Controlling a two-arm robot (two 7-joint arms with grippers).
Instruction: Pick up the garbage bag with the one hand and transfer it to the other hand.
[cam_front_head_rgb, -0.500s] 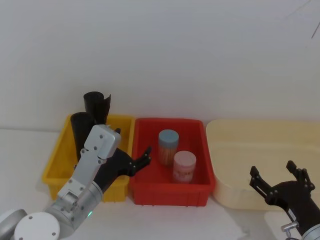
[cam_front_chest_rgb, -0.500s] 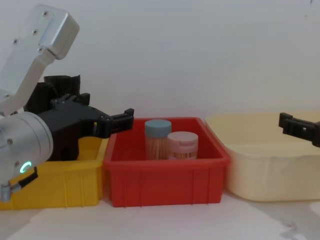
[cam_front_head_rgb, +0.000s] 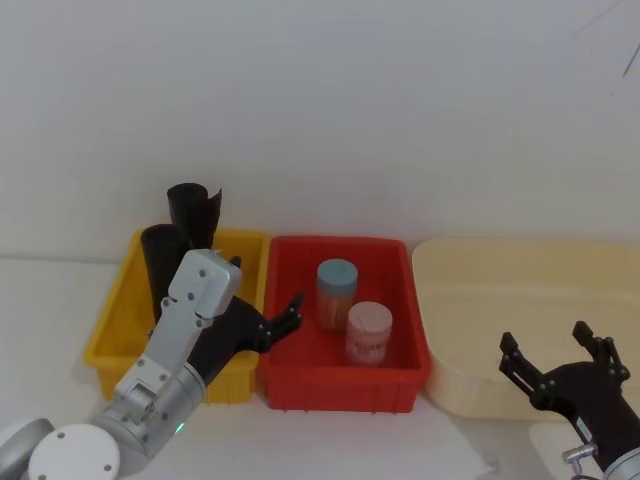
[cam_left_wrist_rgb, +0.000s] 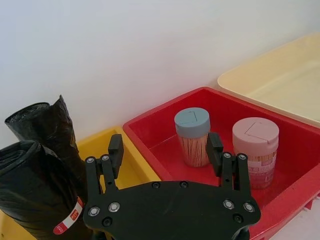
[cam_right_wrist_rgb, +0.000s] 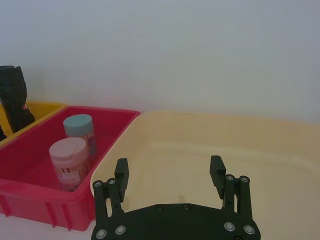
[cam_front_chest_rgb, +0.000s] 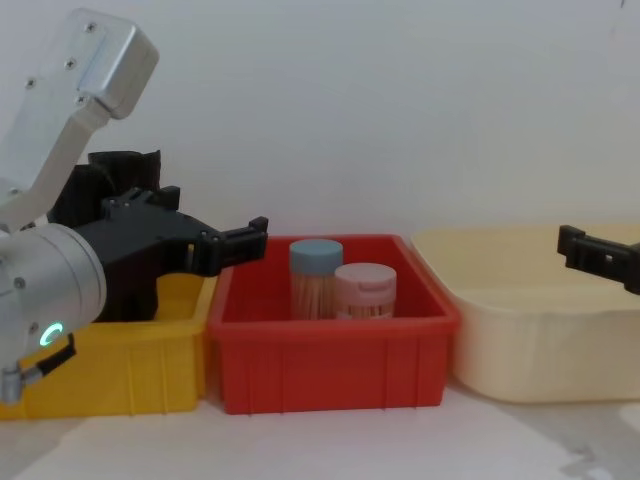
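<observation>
The garbage bag (cam_left_wrist_rgb: 31, 200), a black roll with a red-and-white label band, stands upright in the yellow bin (cam_front_head_rgb: 108, 335); in the head view the garbage bag (cam_front_head_rgb: 163, 258) is at the bin's back left. My left gripper (cam_left_wrist_rgb: 165, 150), on the green-ringed arm, hangs open and empty above the edge between the yellow and red bins, just right of the roll and apart from it. In the head view the left gripper (cam_front_head_rgb: 262, 290) points toward the red bin. My right gripper (cam_front_head_rgb: 548, 345) is open and empty over the near edge of the cream tub (cam_front_head_rgb: 500, 290).
A taller plain black roll (cam_front_head_rgb: 193, 212) stands behind the labelled one. The red bin (cam_front_head_rgb: 340, 385) holds a blue-lidded toothpick jar (cam_front_head_rgb: 337, 288) and a pink-lidded jar (cam_front_head_rgb: 368, 333). A white wall rises close behind the bins.
</observation>
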